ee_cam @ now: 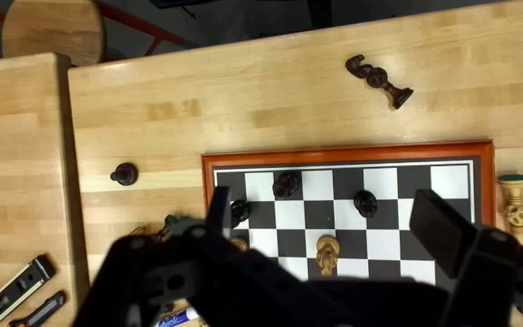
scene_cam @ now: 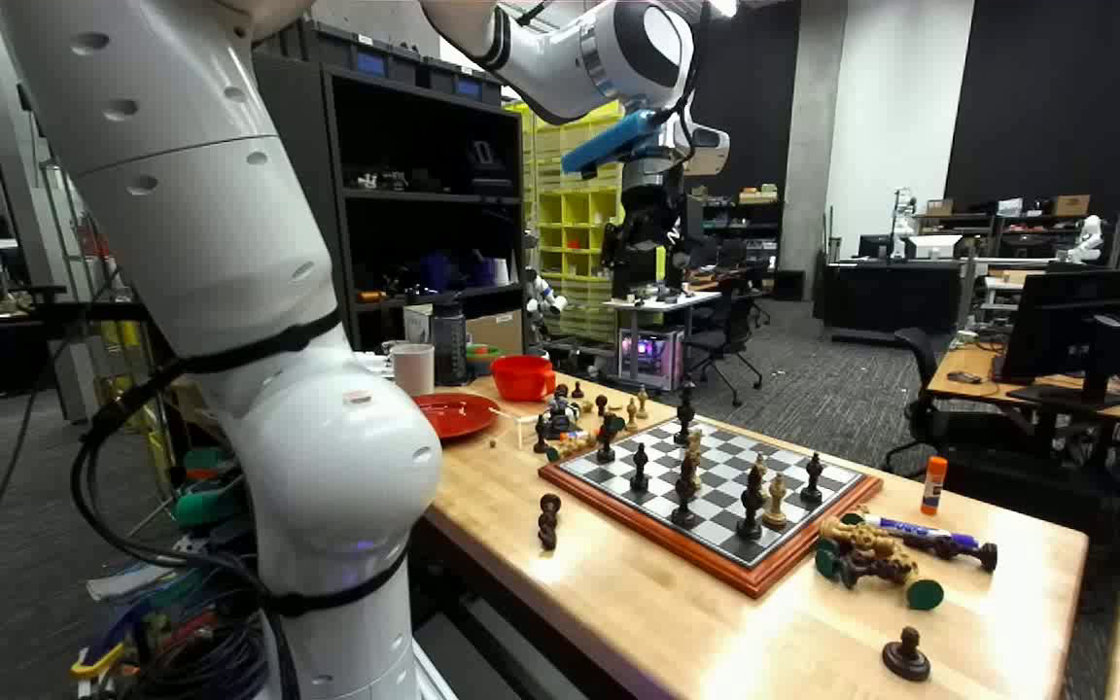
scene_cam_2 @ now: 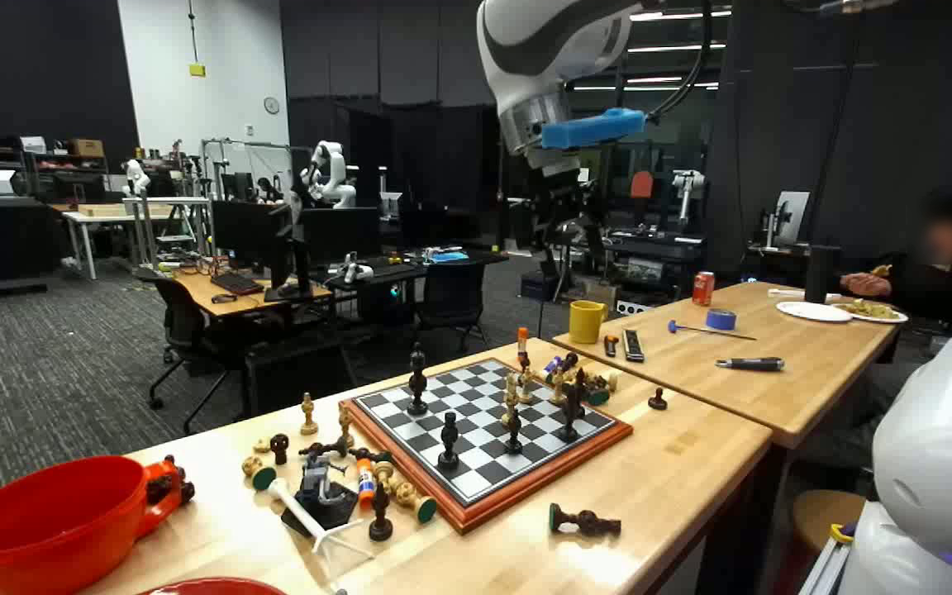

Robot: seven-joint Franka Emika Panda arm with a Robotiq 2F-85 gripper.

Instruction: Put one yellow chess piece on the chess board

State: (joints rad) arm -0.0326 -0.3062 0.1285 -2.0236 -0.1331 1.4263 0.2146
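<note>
The chess board (scene_cam: 658, 533) lies on the wooden table, with several dark pieces and a few yellow pieces standing on it. It also shows in an exterior view (scene_cam_2: 488, 511) and the wrist view (ee_cam: 347, 153). One yellow piece (ee_cam: 327, 252) stands on it below my gripper (ee_cam: 332, 222). Off the board, yellow pieces stand (scene_cam_2: 308, 413) and lie (scene_cam_2: 414, 502) beside one edge; others lie (scene_cam: 876, 546) beside the opposite edge. Yellow pieces (ee_cam: 516, 213) lie at the wrist view's right. My gripper (scene_cam: 652, 267), also in an exterior view (scene_cam_2: 557, 248), is open, empty and high above the board.
A dark piece (scene_cam: 548, 522) lies in front of the board, and a dark pawn (scene_cam: 906, 654) stands near the table end. A glue stick (scene_cam: 933, 484), a red bowl (scene_cam_2: 54, 522), a red plate (scene_cam: 453, 415) and a white cup (scene_cam: 413, 368) are around. A second table bears a yellow mug (scene_cam_2: 586, 321).
</note>
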